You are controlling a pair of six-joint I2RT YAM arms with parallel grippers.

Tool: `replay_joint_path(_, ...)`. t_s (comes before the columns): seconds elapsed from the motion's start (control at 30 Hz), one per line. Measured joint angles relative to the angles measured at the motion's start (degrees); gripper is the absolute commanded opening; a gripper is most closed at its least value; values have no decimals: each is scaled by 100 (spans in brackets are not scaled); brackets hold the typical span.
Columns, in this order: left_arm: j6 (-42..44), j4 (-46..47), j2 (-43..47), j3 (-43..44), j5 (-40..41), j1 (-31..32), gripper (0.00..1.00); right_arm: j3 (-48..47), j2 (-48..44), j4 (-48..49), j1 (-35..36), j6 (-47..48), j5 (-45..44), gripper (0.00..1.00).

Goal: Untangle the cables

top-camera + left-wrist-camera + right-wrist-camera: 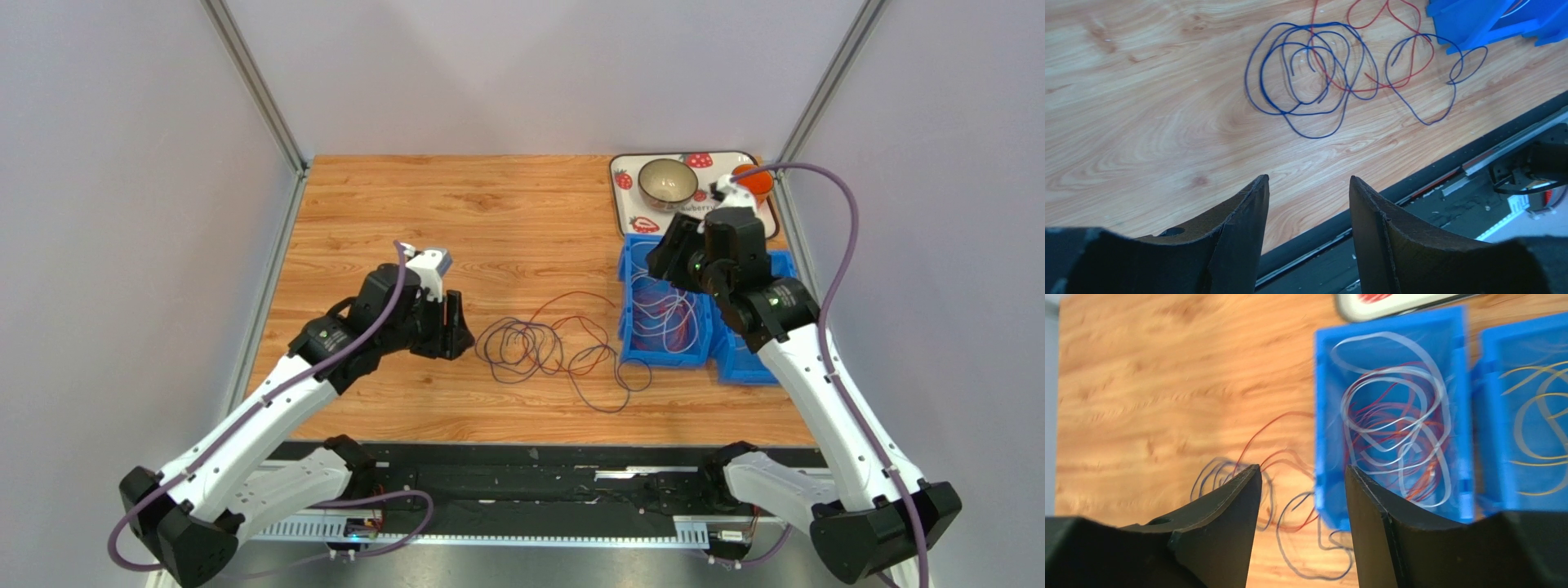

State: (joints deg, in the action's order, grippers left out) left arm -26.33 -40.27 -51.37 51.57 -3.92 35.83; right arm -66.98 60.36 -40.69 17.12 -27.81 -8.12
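A loose tangle of purple and red cables (548, 348) lies on the wooden table between the two arms; the left wrist view shows its loops (1315, 70) ahead of the fingers. My left gripper (454, 333) (1309, 184) hovers just left of the tangle, open and holding nothing. My right gripper (670, 260) (1303, 473) hangs open and empty over the near blue bin (634, 321), which holds white and red cables (1395, 416). A red strand runs from the bin's edge into the table tangle (1281, 523). The neighbouring blue bin (1490, 404) holds yellow cables (1536, 416).
A strawberry-print tray (628, 184) at the back right carries a bowl (669, 181) and an orange-red object (756, 181). A black rail (540, 472) runs along the table's near edge. Grey walls stand close on both sides.
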Motion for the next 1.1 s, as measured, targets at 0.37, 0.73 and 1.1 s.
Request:
replay_joint_path(0.37,-109,839,-1996,820,-39,640,60,717,-284,-306,973,-254,129,57)
replay_joint_path(0.73,317,1803,-4153,1694,-175,815,60,691,-920,-664,975,70,-396,62)
replay_joint_path(1.1,507,2050,-5469,2479,-258,1029,55,693,-1010,-820,975,260,-527,62)
